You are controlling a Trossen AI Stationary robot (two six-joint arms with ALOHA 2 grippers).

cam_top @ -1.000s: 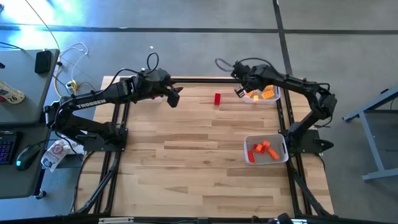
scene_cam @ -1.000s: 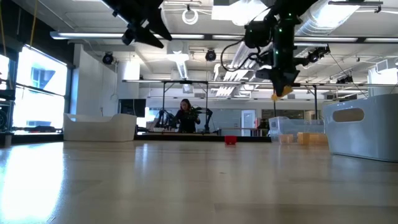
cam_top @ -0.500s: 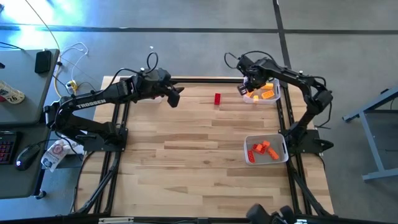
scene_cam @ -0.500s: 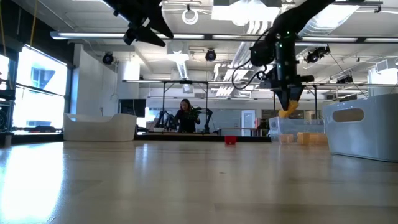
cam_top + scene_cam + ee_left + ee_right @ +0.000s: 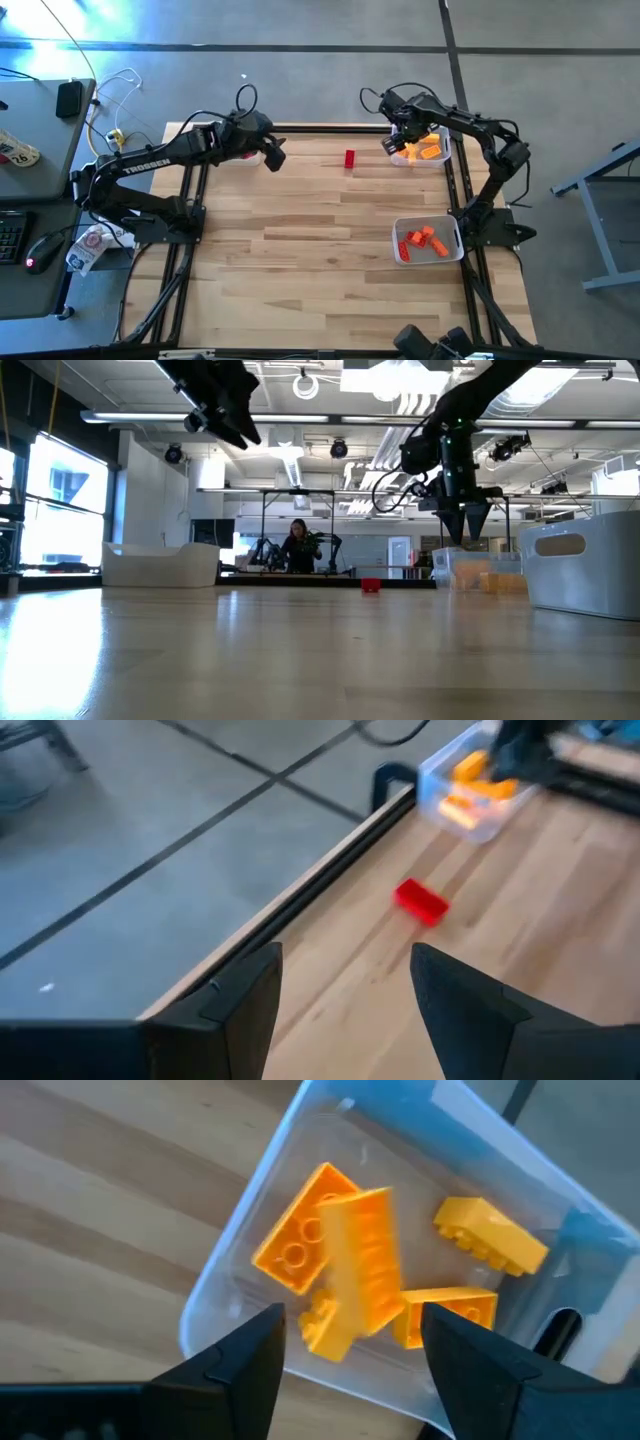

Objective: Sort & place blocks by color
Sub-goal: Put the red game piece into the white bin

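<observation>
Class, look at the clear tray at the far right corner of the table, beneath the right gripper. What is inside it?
The clear tray holds several yellow-orange blocks, one blurred as if dropping from the open right gripper above. Any blocks beneath the pile cannot be seen.

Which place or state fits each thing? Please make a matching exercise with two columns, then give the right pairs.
1. red block
2. yellow blocks
3. left gripper
4. white tray

a. holds orange blocks
b. open, above the table's far edge
c. alone on the bare wood
d. in the clear tray

Pairs: 1-c, 2-d, 3-b, 4-a
</observation>
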